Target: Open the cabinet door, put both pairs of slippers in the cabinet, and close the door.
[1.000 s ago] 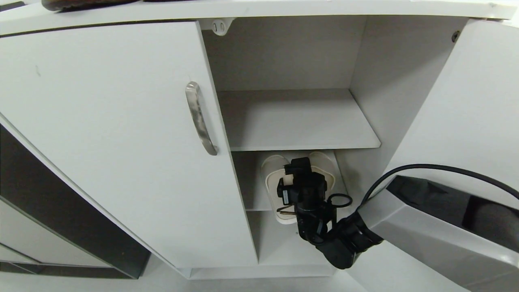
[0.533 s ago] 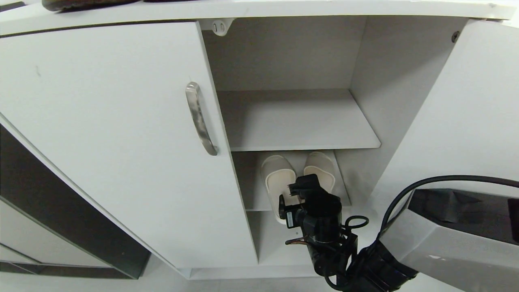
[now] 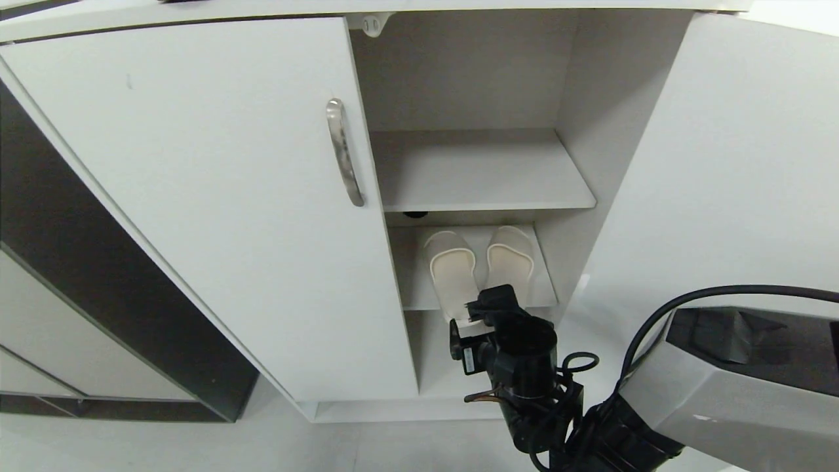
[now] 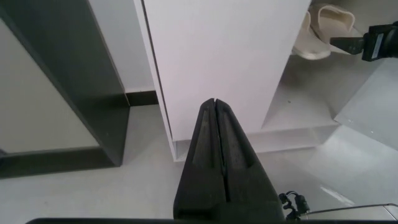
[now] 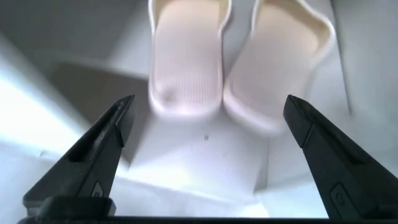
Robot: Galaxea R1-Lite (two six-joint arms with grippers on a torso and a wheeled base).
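A pair of cream slippers (image 3: 482, 262) lies side by side on the lower shelf (image 3: 409, 275) of the white cabinet, heels toward the front. My right gripper (image 3: 490, 307) hangs just in front of that shelf's edge, apart from the slippers. In the right wrist view it (image 5: 209, 102) stands open with nothing between its fingers, and the slippers (image 5: 186, 56) lie beyond its tips. The right cabinet door (image 3: 721, 164) is swung open; the left door (image 3: 196, 196) is closed. My left gripper (image 4: 214, 102) is shut and empty, low before the left door (image 4: 224, 56).
The upper shelf (image 3: 478, 170) is bare, as is the bottom compartment (image 3: 439, 367). A metal handle (image 3: 344, 154) sits on the left door. A dark panel (image 3: 98, 282) stands left of the cabinet. Pale floor (image 3: 196, 446) spreads in front.
My right gripper has drawn back out of the shelf toward the front, leaving the slippers lying there. The head camera has also shifted, so the whole cabinet sits differently in view.
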